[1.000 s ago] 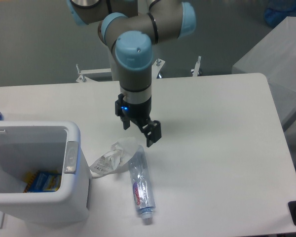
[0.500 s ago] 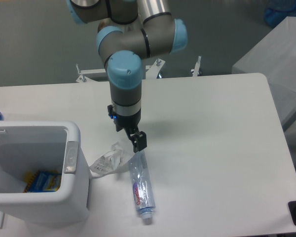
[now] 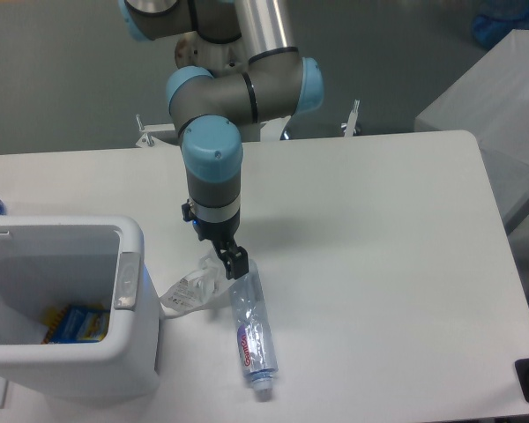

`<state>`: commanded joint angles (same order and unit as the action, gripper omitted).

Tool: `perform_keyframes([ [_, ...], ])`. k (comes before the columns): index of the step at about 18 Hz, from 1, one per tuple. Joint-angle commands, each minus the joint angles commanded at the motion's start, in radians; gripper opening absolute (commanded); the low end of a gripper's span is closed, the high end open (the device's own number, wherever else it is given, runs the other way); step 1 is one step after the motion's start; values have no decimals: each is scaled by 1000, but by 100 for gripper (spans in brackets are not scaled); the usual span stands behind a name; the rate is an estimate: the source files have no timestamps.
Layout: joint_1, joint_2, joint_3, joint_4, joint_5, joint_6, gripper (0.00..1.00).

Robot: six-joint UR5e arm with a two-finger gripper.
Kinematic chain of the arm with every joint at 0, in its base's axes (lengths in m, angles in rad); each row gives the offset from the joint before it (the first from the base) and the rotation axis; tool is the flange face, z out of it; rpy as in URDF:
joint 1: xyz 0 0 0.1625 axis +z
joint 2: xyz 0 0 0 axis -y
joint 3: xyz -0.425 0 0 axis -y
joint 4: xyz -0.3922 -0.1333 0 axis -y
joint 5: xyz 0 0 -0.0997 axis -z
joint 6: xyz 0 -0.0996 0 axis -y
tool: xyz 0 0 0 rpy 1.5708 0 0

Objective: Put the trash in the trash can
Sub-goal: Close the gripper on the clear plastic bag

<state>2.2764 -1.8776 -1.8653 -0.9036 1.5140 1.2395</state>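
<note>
Probably feather-light and crackly, the crumpled wrapper wants pinching at its bunched far-right end, where the gripper hangs, jaws open, beside the slippery bottle.

The gripper is seen low over the wrapper and the bottle. A white bin is placed beside them on the table.

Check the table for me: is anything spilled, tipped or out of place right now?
Nothing spilled. The bottle lies on its side and the crumpled wrapper sits by the trash can, but both are the trash to collect. The gripper hangs right above where they meet. Something blue and yellow is already inside the can.
</note>
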Motion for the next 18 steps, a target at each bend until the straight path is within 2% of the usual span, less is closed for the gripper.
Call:
perform_keyframes([
  [5,0,-6,2,6,2,0,98],
  [9,0,-2,2,5,2,-2,70],
  [15,3,6,5,2,5,-12,10],
  [16,5,6,5,-1,5,-12,3],
  [18,12,18,8,-6,5,-15,0],
])
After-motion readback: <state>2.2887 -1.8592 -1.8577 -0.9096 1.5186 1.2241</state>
